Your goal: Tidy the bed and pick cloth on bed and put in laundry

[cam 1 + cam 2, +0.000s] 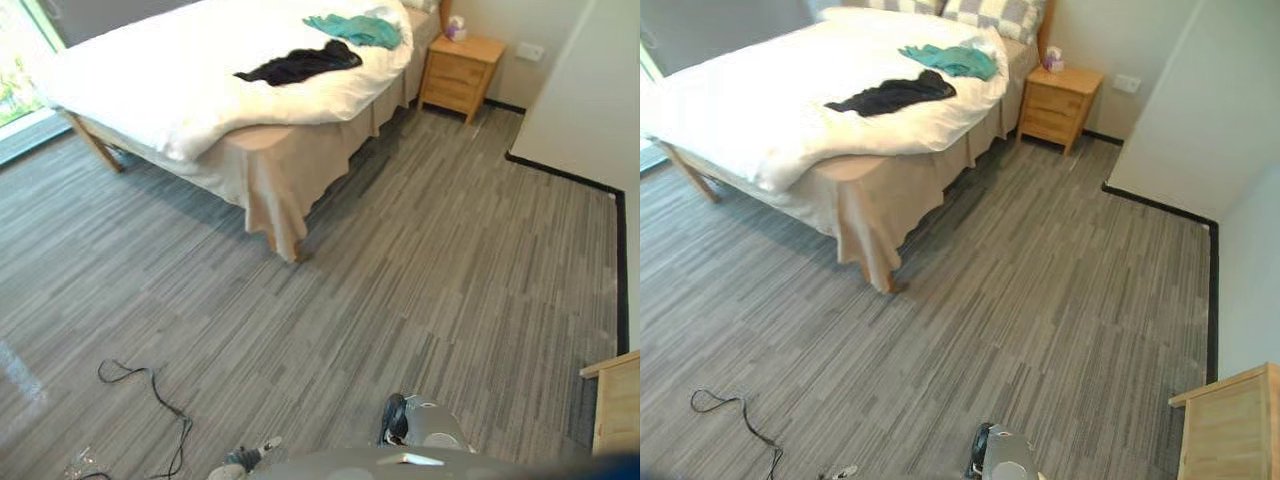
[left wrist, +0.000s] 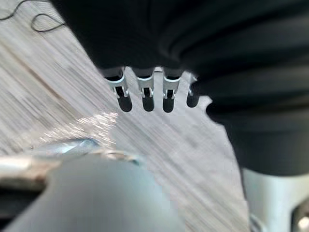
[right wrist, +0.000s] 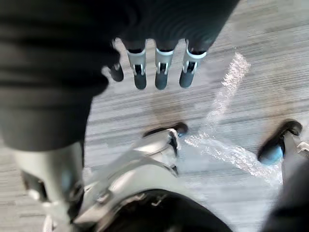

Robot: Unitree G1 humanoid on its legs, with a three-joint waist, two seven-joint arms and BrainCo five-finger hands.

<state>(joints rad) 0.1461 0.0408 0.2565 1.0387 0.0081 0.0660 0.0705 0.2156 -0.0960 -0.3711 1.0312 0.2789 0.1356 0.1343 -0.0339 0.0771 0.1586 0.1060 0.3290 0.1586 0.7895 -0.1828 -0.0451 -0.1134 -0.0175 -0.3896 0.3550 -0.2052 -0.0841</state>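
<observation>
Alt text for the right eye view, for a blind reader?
A black cloth and a teal cloth lie on the rumpled white duvet of a bed. A wooden nightstand stands beside it on grey striped flooring.

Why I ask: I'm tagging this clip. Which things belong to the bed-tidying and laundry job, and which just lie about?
Job: black cloth, teal cloth, white duvet, bed; left hand and right hand, both open, holding nothing.
Just about: nightstand, small item on it, wall socket, wooden unit.
</observation>
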